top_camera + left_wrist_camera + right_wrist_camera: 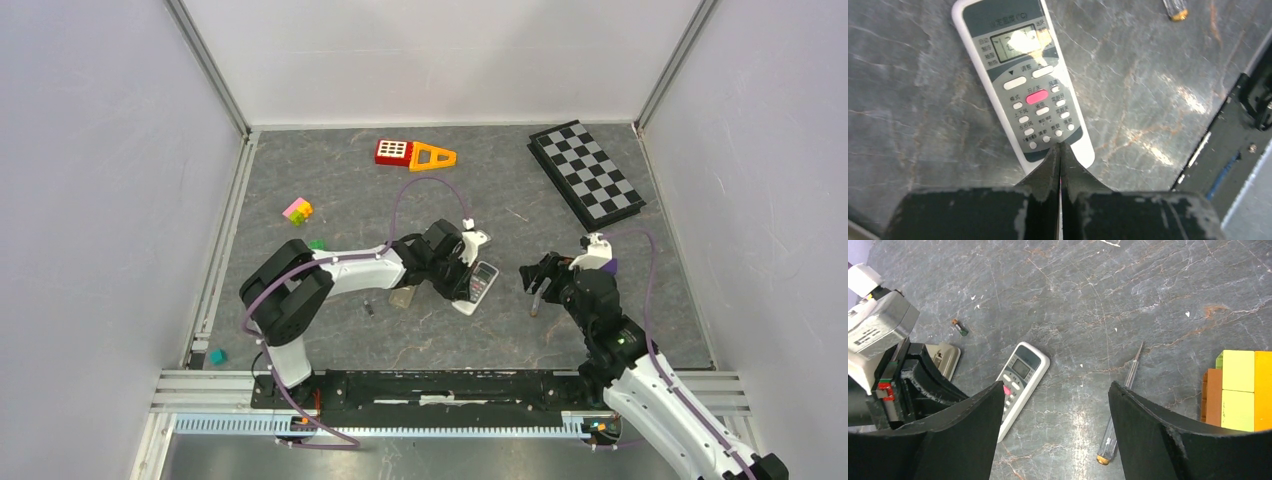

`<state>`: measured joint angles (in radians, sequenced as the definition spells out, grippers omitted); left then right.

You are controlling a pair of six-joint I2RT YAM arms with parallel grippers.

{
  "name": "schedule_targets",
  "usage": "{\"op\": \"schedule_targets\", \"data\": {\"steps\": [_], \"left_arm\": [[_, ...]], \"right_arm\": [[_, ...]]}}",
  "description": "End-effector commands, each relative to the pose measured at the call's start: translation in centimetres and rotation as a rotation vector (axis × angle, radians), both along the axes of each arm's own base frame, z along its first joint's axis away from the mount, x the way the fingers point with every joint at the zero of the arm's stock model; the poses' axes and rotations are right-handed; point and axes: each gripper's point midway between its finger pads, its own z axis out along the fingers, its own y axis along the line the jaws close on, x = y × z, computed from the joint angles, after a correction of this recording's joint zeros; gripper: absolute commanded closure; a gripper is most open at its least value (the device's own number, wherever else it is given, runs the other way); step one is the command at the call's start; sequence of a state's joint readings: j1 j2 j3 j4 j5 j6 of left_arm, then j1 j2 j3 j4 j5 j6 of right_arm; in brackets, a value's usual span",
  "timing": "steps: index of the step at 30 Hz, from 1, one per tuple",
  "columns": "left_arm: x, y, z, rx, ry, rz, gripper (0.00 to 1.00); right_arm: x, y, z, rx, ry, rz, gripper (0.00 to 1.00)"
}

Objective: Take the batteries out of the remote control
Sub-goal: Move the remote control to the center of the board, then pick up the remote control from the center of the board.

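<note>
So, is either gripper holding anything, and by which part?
Nothing. The left gripper is shut, tips at an end of the remote; the right gripper is open, empty.

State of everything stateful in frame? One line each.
Left end effector: shut, nothing seen in it, tips at the remote's lower edge.
Right end effector: open, empty.
Remote: lying flat, buttons up; battery bay not visible.
Battery: out, lying loose apart from the remote.
Screwdriver: lying flat, not held.
</note>
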<state>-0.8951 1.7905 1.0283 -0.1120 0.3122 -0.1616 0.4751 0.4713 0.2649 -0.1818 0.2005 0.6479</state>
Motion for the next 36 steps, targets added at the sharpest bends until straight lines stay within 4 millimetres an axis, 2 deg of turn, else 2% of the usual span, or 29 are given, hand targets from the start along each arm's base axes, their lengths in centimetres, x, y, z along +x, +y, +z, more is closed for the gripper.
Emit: {"op": "schedule_targets", "data": {"steps": [1, 4, 5, 6, 7, 9, 13, 17, 23, 28, 30, 36], "left_arm": [[-2.3, -0.6, 1.5, -0.083, 0.109, -0.017, 0.98], [-2.4, -0.5, 1.6, -0.1, 0.124, -0.001, 0.97], [-2.3, -0.3, 1.4, -0.097, 0.13, 0.009, 0.89], [-2.2, -0.3, 1.3, -0.094, 0.13, 0.016, 0.71], [-2.1, -0.3, 1.2, -0.092, 0.125, 0.023, 0.58], [-1.3, 0.0, 1.2, -0.074, 0.107, 0.07, 0.41], [-0.4, -0.1, 2.6, -0.057, 0.062, 0.123, 0.13], [0.3, 0.4, 1.5, 0.062, -0.014, 0.164, 0.0], [0.3, 0.6, 1.6, 0.136, -0.127, 0.176, 0.0], [1.4, 1.1, 2.0, 0.175, -0.246, 0.164, 0.0], [1.9, 1.8, 1.2, 0.22, -0.273, 0.166, 0.0], [1.1, 1.6, -2.5, 0.298, -0.189, 0.072, 0.0]], "right_arm": [[0.6, 0.4, 1.6, 0.0, -0.036, 0.015, 0.19], [0.7, 0.5, 1.4, -0.006, -0.024, 0.022, 0.18], [0.7, 0.6, 1.4, -0.011, -0.023, 0.029, 0.18], [0.6, 0.6, 1.2, -0.019, -0.017, 0.034, 0.18], [0.6, 0.6, 1.1, -0.021, -0.015, 0.036, 0.17], [0.6, 0.5, 0.9, -0.026, -0.009, 0.033, 0.17], [0.5, 0.6, 0.6, -0.024, -0.001, 0.036, 0.17], [0.6, 0.4, 0.5, -0.032, -0.004, 0.029, 0.17], [0.4, 0.5, -0.2, -0.035, 0.018, 0.037, 0.17], [0.4, 0.4, -0.6, -0.034, 0.028, 0.028, 0.17], [0.3, 0.4, -0.9, -0.032, 0.035, 0.027, 0.17], [0.1, 0.5, -1.4, -0.022, 0.045, 0.029, 0.17]]}}
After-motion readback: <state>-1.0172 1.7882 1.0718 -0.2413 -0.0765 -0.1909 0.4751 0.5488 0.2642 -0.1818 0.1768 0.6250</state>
